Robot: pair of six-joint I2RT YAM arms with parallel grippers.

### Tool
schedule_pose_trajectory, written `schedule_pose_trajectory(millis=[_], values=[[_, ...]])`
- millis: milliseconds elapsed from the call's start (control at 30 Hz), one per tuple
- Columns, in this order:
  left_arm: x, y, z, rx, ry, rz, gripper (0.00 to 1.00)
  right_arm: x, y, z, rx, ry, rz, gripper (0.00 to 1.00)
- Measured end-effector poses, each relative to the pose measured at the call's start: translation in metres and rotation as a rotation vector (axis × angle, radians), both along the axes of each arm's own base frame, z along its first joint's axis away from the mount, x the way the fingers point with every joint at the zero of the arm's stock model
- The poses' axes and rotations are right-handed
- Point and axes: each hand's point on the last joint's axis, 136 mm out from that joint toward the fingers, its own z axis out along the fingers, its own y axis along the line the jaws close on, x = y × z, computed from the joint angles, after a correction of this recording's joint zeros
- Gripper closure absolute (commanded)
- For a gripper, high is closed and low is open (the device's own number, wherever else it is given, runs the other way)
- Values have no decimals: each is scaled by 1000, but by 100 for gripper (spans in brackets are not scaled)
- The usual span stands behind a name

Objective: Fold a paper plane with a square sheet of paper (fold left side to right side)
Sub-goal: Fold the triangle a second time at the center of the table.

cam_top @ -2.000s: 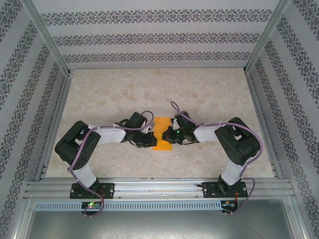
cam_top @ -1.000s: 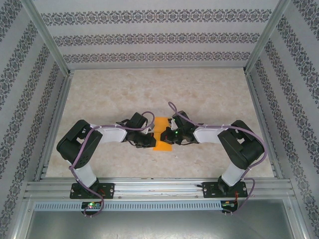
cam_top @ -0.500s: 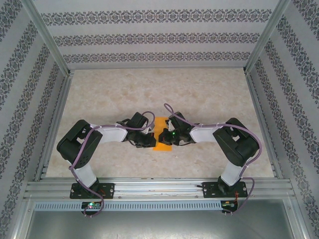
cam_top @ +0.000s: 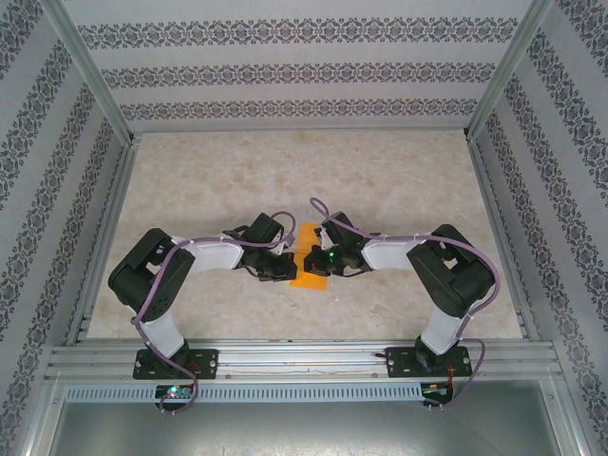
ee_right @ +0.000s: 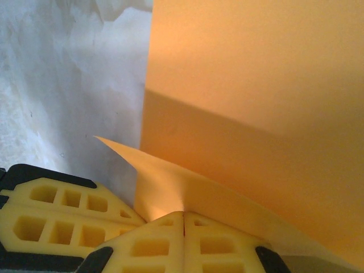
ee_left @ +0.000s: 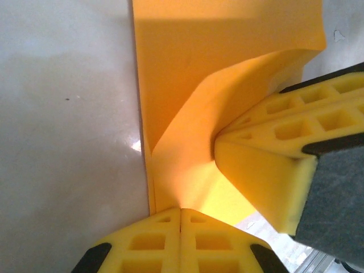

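Left gripper (cam_top: 284,269) and right gripper (cam_top: 309,262), both closed tight, meet on the square sheet of paper (cam_top: 316,281): sweep its raised side rightward, edges matched.

A pale, marbled bench (cam_top: 285,180) carries one orange paper (cam_top: 312,279), lying slightly toward the front from the bench's middle, midway across, one flap lifted off it.

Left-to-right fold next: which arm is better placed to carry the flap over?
Left, probably. The left gripper is shut on the orange sheet at its lifted left edge and can sweep right; the right gripper, also shut on it, suits holding.
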Motion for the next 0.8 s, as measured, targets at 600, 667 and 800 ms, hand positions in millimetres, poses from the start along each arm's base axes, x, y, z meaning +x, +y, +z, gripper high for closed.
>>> schedule_pose_trajectory(millis=[600,667,800], values=[[2,-1,0,-4,-8,2,100,27,-52,-1,27,-9,-96,100],[2,-1,0,-5,-6,4,100,31,-60,-1,32,-8,-113,100],[1,-3,0,-9,-3,11,100,42,-81,1,20,-18,-165,100]])
